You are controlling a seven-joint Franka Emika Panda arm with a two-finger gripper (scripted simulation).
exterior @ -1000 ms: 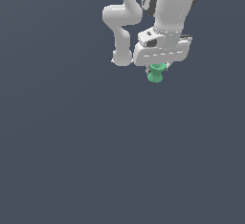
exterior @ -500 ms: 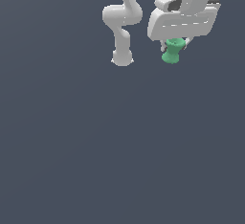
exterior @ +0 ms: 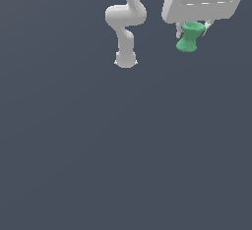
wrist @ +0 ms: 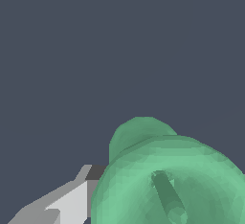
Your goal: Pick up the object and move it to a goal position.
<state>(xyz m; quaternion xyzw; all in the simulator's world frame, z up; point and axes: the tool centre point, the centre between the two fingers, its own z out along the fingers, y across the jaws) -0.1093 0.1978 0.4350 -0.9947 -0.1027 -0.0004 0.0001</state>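
Note:
The green spool-like object [exterior: 189, 37] hangs under the white gripper [exterior: 193, 28] at the top right of the exterior view, well above the grey floor. The gripper is shut on its upper end; the spool's lower flared end points down. In the wrist view the green object [wrist: 172, 180] fills the lower right, seen end-on, with one grey fingertip [wrist: 72, 201] pressed against its side. The other finger is hidden behind the object.
The arm's white base [exterior: 125, 59] and lower links [exterior: 126, 15] stand at the top middle of the exterior view, to the left of the gripper. The flat dark grey floor [exterior: 123, 150] spreads below.
The gripper has risen and moved toward the exterior view's right with the green object held in it. It is now larger in the picture and partly cut off at the top.

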